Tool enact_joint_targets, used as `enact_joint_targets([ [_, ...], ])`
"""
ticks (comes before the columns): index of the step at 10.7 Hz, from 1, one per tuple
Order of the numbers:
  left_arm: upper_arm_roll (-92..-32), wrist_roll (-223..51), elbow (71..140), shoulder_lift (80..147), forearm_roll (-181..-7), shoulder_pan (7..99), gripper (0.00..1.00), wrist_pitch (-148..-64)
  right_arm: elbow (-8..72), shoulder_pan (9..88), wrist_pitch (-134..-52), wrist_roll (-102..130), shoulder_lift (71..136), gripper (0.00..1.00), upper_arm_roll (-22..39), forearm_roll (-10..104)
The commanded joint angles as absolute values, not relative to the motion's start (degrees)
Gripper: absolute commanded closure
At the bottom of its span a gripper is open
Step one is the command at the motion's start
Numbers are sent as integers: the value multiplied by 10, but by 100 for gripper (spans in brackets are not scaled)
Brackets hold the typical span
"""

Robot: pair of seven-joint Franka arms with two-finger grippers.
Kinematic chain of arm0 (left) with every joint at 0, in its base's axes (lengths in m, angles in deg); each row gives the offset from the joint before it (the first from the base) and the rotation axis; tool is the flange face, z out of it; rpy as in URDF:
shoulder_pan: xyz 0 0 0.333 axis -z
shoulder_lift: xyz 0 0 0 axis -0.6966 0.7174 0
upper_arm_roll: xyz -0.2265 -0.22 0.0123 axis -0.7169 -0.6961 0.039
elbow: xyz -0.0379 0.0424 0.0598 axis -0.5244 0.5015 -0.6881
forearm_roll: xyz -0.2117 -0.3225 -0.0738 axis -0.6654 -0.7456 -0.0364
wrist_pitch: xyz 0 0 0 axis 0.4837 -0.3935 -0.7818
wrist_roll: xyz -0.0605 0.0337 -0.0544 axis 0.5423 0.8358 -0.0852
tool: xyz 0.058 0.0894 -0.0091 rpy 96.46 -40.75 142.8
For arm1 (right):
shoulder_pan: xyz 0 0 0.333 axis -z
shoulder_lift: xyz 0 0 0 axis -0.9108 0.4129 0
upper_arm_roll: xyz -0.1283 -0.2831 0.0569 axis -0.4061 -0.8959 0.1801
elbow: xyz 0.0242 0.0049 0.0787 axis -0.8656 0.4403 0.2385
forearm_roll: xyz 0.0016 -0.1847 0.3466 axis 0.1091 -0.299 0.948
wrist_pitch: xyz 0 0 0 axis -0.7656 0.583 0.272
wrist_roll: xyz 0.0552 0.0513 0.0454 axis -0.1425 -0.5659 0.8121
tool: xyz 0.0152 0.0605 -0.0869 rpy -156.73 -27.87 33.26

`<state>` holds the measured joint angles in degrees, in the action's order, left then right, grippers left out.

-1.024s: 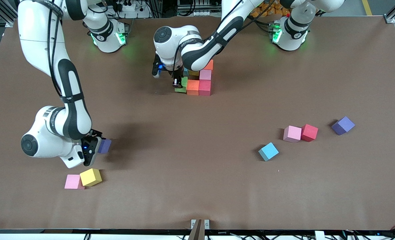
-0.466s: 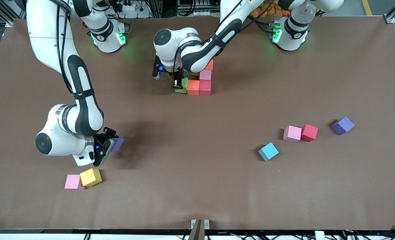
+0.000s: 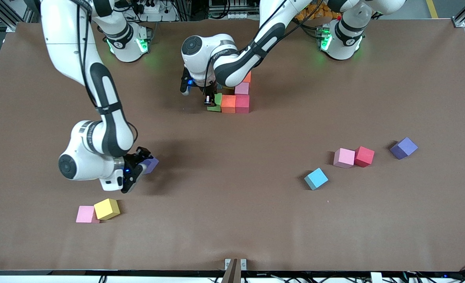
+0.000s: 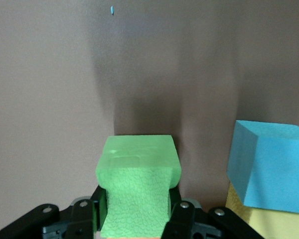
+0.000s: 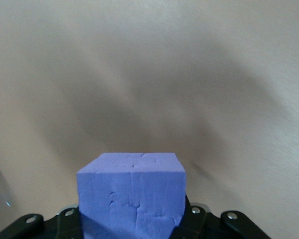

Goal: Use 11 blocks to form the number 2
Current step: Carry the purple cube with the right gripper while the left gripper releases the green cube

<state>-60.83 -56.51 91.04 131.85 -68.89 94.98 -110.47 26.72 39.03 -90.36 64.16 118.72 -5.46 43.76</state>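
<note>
My left gripper (image 3: 212, 98) is shut on a green block (image 3: 216, 103), squeezed between its fingers (image 4: 135, 199), low at the end of a block cluster near the arms' bases. The cluster holds an orange block (image 3: 228, 103), a crimson block (image 3: 242, 103), a pink block (image 3: 241, 88), another orange block (image 3: 248, 77), plus a blue block (image 4: 269, 164) beside a yellow block (image 4: 259, 219). My right gripper (image 3: 144, 165) is shut on a purple block (image 3: 151, 164), also in the right wrist view (image 5: 132, 194), above bare table.
Loose blocks lie on the brown table (image 3: 232, 220): a pink (image 3: 85, 214) and a yellow (image 3: 107, 208) one near the front at the right arm's end; a light blue (image 3: 316, 178), pink (image 3: 343, 158), red (image 3: 364, 156) and purple (image 3: 403, 147) one toward the left arm's end.
My right gripper has carried the purple block away from the pink and yellow pair, toward the middle of the table. My left gripper has stayed at the cluster with the green block.
</note>
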Motion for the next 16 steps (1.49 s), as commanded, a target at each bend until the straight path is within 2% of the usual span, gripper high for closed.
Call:
enact_joint_targets([
  [1,-596,-552,893,1329,-696,961,61,-1111,288,358,-915,594,1163,80,-69,448],
  [2,-595,-557,894,1329,-696,962,58,-1114,289,341,-915,574,1162,80,-80,446],
  [3,-595,-565,894,1330,-700,962,1,-1116,289,324,-914,568,1161,80,-95,446],
  [9,-595,-598,894,1320,-703,964,0,-1117,309,284,-915,487,1137,80,-112,443],
  [11,-596,-602,896,1274,-703,958,0,-1093,318,231,-916,448,1133,80,-151,443],
  [13,-603,-595,901,1219,-703,920,0,-1018,327,190,-915,407,1131,80,-183,443],
  [16,-602,-589,902,1149,-745,837,0,-888,330,183,-915,404,1131,80,-188,443],
])
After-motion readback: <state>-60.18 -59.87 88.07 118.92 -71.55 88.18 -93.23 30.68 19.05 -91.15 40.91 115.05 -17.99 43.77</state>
